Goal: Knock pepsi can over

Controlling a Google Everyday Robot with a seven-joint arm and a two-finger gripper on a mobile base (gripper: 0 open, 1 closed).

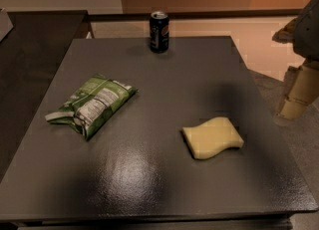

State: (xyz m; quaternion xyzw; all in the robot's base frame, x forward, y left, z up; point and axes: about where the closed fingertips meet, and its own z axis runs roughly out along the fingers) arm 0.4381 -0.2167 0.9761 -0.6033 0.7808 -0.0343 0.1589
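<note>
The can (159,31) stands upright at the far edge of the table (149,174), near its middle. A green bag (92,104) lies flat on the left and a yellow sponge (213,137) lies right of centre; all 3 are well apart. The gripper (294,102) hangs beyond the table's right side, well apart from the can. It is spread open.
</note>
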